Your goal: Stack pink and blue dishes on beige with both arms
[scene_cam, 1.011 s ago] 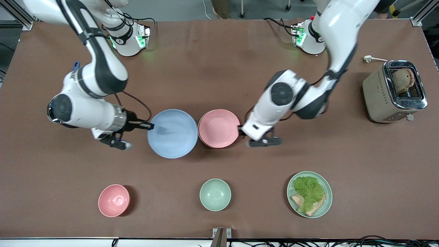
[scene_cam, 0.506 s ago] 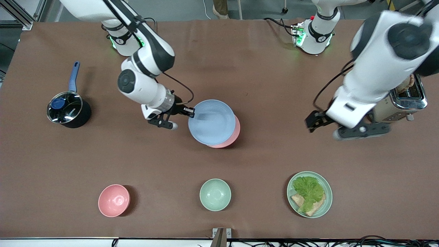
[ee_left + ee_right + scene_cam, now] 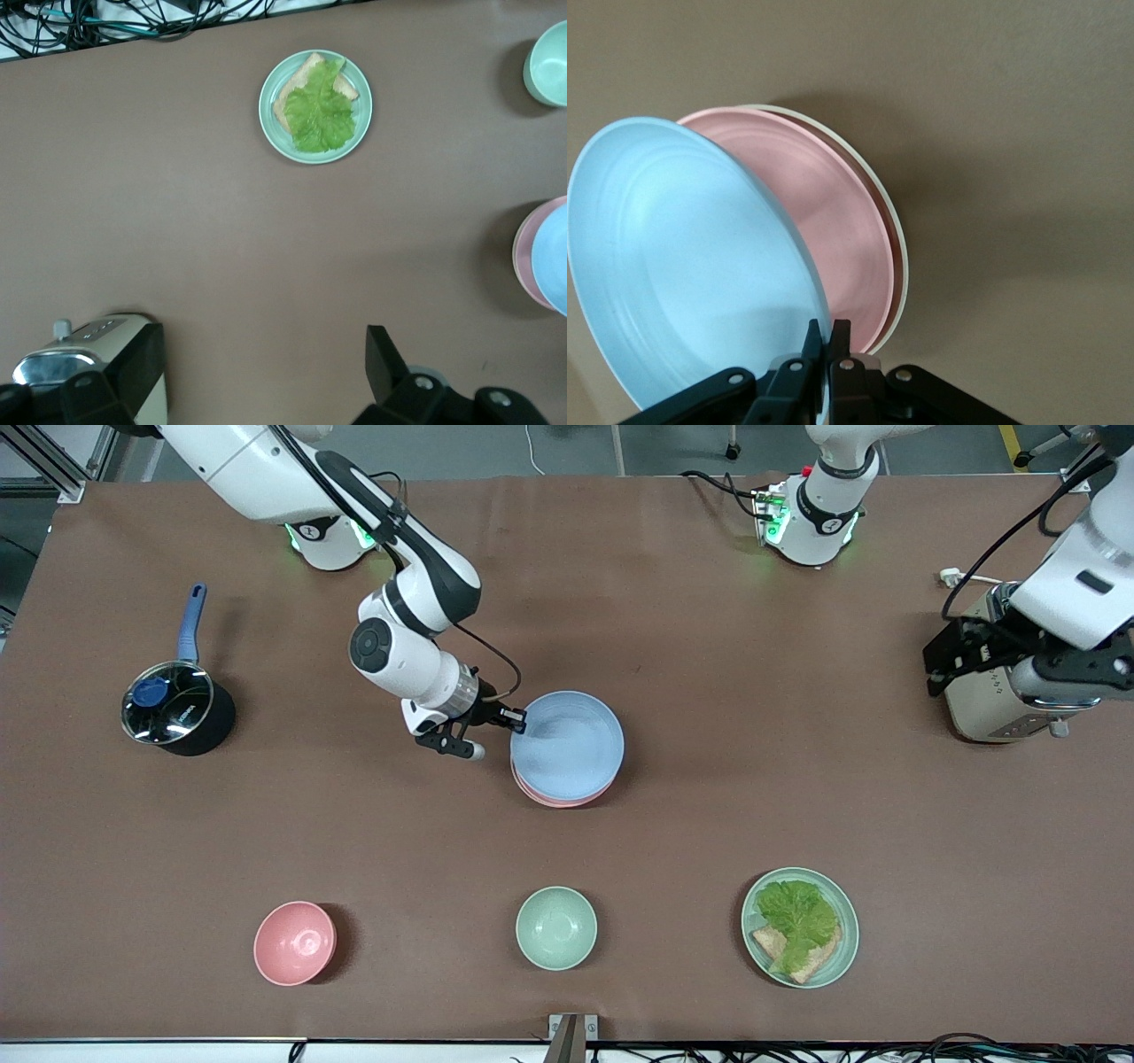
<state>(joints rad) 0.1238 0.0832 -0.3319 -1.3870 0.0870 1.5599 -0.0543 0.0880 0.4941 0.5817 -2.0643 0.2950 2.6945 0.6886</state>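
From the front camera, the right end effector [image 3: 516,720] pinches the rim of the blue plate [image 3: 569,742], which is over the pink plate [image 3: 556,798] in the middle of the bench [image 3: 709,815]. The left end effector [image 3: 992,657] is over the toaster [image 3: 983,704] at the left arm's end, fingers spread. In the left wrist view, the spread fingers [image 3: 383,363] frame bare bench, with a green plate of lettuce and bread [image 3: 315,106] in sight. In the right wrist view, the blue plate [image 3: 691,257] tilts above the pink plate [image 3: 833,221], which rests on the beige plate [image 3: 898,239].
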